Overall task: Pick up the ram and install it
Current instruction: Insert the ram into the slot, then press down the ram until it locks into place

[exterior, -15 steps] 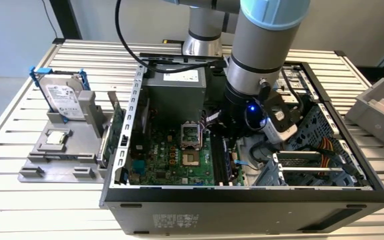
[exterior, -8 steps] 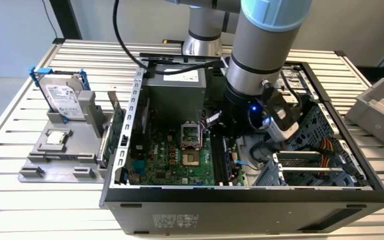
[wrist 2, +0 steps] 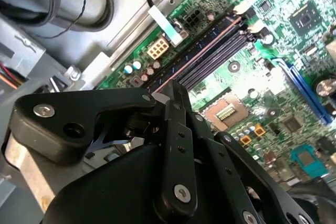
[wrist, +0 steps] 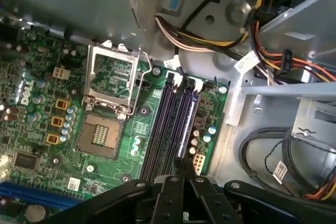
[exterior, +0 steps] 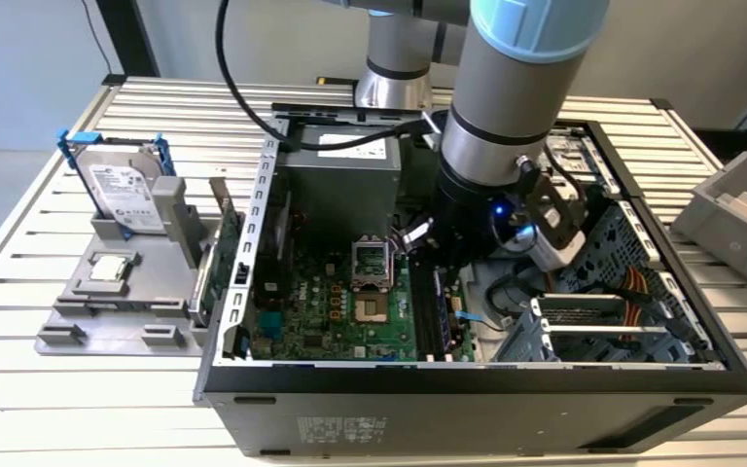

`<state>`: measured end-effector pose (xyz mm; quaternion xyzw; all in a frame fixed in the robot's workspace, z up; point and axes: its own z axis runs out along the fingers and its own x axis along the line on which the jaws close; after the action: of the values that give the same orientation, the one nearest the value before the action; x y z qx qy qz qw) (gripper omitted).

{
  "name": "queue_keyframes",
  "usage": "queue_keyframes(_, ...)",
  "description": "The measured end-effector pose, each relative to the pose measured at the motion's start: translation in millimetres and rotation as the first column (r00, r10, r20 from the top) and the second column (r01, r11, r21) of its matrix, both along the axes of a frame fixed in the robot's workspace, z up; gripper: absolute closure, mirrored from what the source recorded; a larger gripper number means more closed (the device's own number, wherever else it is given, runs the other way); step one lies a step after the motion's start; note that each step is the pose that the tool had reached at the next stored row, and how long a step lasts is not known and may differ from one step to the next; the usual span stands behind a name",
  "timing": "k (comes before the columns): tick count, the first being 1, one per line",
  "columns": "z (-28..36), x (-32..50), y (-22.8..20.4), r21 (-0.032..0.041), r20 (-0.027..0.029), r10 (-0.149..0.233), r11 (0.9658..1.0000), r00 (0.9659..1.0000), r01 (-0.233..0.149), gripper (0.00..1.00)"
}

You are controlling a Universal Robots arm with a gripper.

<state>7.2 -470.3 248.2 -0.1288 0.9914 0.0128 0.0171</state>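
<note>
Your arm reaches down into the open computer case (exterior: 478, 375), hovering over the motherboard (wrist: 63, 129) so the memory slots (wrist: 170, 124) lie directly beneath. The gripper (wrist 2: 176, 95) has its fingers pressed together, holding nothing; the ram (wrist: 181, 167) already sits in one of those slots.

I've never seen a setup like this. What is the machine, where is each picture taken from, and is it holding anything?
The exterior view shows a robot arm reaching down into an open computer case that lies on a slatted metal table. At that view's left, a grey fixture holds a hard drive in a blue bracket.

Both wrist views come from cameras riding on the arm. They look past the black gripper at the green motherboard. The gripper hovers right over the long, dark memory slots.

Its fingers look closed together. The thin ram stick is not pinched between them; it sits in one of the slots.
</note>
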Motion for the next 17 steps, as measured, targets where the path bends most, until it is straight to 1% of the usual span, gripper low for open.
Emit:
queue_keyframes(5,0.2,2.1,0.0,0.0015,0.0,0.053,0.9986,0.9986,-0.053,1.0)
queue_keyframes(9,0.6,4.9,0.0,0.0037,0.0003,0.087,0.9962,0.9962,-0.087,1.0)
queue_keyframes(12,0.7,5.7,0.0,0.0042,0.0002,0.112,0.9937,0.9937,-0.112,1.0)
queue_keyframes(13,0.7,5.7,0.0,0.0041,0.0002,0.124,0.9922,0.9922,-0.124,1.0)
queue_keyframes(14,0.7,5.8,0.0,0.0042,0.0002,0.14,0.9901,0.9901,-0.14,1.0)
queue_keyframes(17,0.7,5.8,0.0,0.0042,0.0002,0.19,0.9817,0.9817,-0.19,1.0)
